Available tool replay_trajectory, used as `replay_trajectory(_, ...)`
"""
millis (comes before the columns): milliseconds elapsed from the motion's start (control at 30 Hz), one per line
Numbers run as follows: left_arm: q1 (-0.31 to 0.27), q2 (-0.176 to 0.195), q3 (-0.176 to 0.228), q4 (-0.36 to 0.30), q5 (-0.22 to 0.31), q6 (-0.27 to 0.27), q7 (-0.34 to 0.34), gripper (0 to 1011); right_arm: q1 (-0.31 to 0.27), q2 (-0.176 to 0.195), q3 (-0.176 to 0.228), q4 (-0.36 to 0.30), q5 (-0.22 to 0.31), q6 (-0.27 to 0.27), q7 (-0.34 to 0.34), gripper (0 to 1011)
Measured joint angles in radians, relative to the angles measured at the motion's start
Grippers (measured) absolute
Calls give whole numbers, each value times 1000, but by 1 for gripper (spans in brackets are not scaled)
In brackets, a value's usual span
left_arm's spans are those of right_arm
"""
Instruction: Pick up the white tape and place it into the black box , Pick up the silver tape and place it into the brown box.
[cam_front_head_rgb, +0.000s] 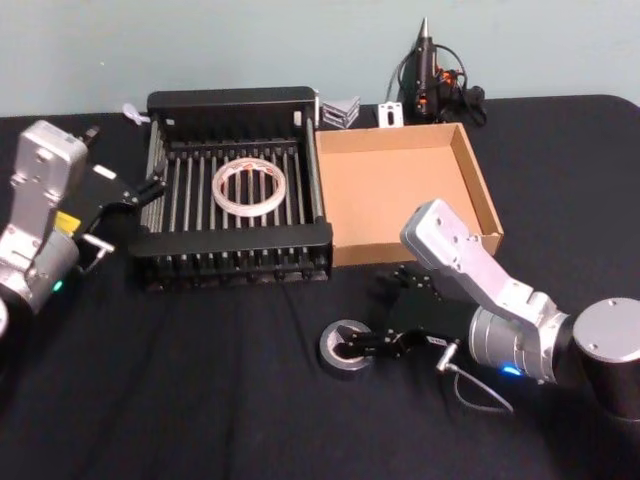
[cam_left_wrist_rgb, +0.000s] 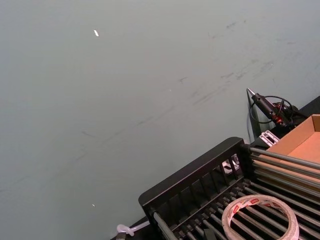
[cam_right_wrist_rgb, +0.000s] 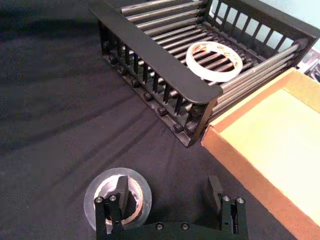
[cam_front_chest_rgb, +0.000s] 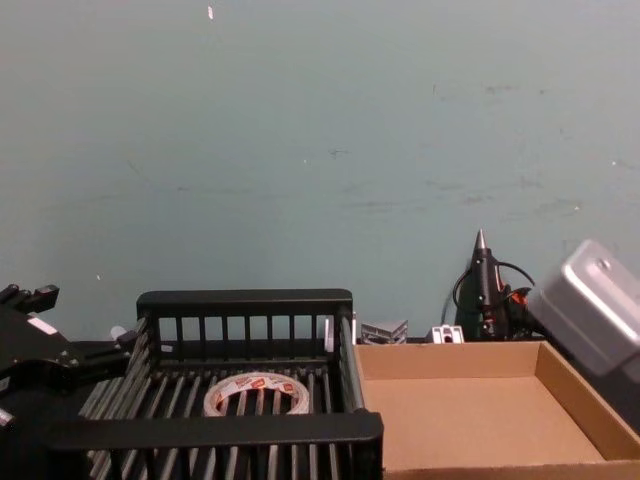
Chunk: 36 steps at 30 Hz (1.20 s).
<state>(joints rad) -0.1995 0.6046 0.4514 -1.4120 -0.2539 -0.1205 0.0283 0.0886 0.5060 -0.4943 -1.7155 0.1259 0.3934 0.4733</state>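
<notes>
Head view: the white tape (cam_front_head_rgb: 249, 188) lies flat in the black box (cam_front_head_rgb: 236, 104), so the first half looks done. The right tool (cam_front_head_rgb: 362, 350) is low over the table (cam_front_head_rgb: 200, 400), spread open, one finger inside the silver tape (cam_front_head_rgb: 345, 347) core and the other outside, beyond the roll. Next it must close on the roll's wall, lift, and carry it to the brown box (cam_front_head_rgb: 478, 180) just beyond. The left tool (cam_front_head_rgb: 150, 188), seemingly open, waits beside the black box.

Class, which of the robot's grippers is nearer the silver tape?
Right. The right gripper is at the silver tape, one finger inside its core; the left gripper sits beside the black box.
</notes>
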Motion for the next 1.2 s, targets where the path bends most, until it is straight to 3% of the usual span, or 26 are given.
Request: replay_trajectory(1200, 0, 0, 0, 0, 0, 0, 0, 1001, 31, -21, -27, 39, -34, 22, 9, 993)
